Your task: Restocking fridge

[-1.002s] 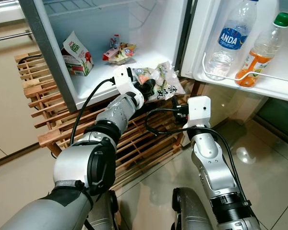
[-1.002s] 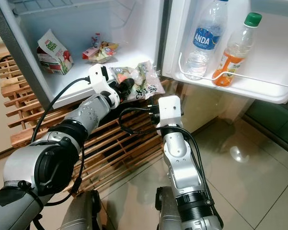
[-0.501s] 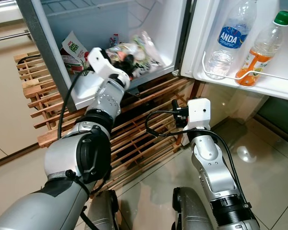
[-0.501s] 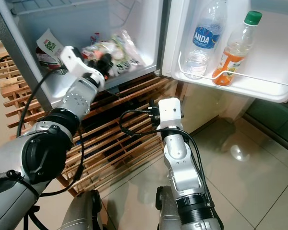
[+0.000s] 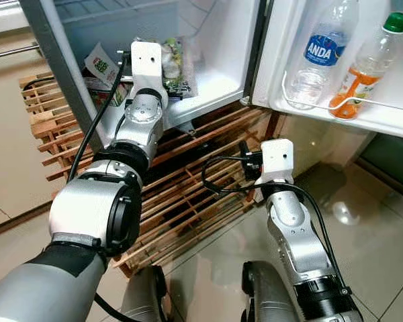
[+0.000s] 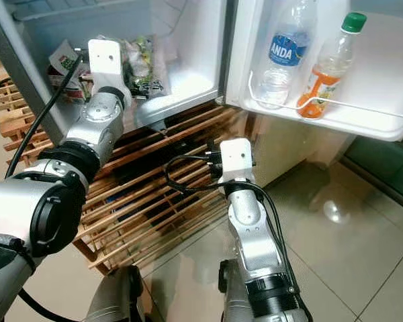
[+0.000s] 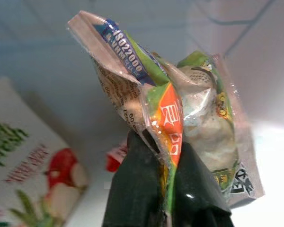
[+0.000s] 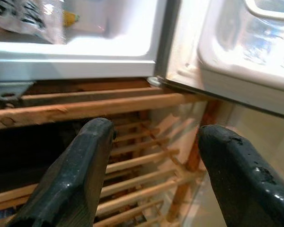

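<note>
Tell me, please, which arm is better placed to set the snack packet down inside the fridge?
Left. Its pincer is shut on the snack packet, already inside the fridge. The right pincer is open, low by the wooden rack.

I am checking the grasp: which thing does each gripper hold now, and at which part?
The left gripper pinches the food packet by its crumpled lower edge, inside the fridge. The right gripper is open and holds nothing.

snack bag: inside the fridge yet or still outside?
Inside. The left end effector is shut on the snack bag, holding it up within the fridge compartment, beside the carton. Not released yet.
</note>
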`<state>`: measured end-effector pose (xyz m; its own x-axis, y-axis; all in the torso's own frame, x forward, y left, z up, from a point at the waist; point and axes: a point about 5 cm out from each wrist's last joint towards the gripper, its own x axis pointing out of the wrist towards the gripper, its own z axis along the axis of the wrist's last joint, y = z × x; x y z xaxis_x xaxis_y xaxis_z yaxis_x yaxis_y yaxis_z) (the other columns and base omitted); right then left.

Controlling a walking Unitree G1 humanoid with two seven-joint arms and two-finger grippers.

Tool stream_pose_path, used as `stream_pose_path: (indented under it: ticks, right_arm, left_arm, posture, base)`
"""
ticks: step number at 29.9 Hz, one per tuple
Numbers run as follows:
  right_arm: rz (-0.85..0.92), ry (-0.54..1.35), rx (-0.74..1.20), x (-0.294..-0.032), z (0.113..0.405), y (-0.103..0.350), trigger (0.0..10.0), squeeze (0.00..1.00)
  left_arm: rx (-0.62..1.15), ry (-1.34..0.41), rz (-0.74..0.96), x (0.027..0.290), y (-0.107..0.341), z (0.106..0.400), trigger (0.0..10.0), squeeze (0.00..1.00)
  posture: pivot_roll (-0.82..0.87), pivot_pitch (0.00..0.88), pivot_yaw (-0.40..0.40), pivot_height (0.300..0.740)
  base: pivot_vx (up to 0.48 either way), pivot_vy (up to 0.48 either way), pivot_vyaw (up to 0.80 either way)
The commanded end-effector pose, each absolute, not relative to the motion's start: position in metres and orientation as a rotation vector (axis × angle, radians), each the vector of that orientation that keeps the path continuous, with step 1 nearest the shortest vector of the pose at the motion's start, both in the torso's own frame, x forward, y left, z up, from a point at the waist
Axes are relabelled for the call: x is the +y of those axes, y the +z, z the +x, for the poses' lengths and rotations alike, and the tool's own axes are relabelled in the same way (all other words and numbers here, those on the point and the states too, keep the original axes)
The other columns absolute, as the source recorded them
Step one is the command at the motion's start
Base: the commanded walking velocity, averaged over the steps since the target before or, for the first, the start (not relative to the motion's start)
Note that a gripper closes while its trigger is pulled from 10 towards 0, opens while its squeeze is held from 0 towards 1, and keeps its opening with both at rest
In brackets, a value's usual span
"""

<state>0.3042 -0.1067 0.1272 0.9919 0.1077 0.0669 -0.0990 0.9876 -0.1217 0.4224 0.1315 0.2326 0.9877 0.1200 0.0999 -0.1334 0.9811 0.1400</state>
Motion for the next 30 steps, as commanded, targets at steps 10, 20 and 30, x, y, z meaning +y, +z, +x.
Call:
stream_pose_path:
  ticks: [10,20,30]
  right_arm:
    - [-0.125,0.093,-0.070,-0.109,0.299,0.128,10.0,0.00]
    - [-0.125,0.099,-0.061,-0.108,0.298,0.127,10.0,0.00]
    - [-0.129,0.106,-0.054,-0.109,0.297,0.127,10.0,0.00]
  left_arm:
    - [-0.272,0.228,0.457,0.140,0.266,0.423,10.0,1.00]
    - [-0.181,0.246,0.278,0.157,0.258,0.424,10.0,1.00]
    - [-0.172,0.286,0.277,0.165,0.253,0.423,10.0,1.00]
  posture:
    - [-0.26,0.000,0.055,0.596]
    - [-0.26,0.000,0.053,0.596]
    - [-0.26,0.000,0.045,0.596]
  base:
    - [0.000,0.000,0.00]
    - [0.000,0.000,0.00]
    - [0.000,0.000,0.00]
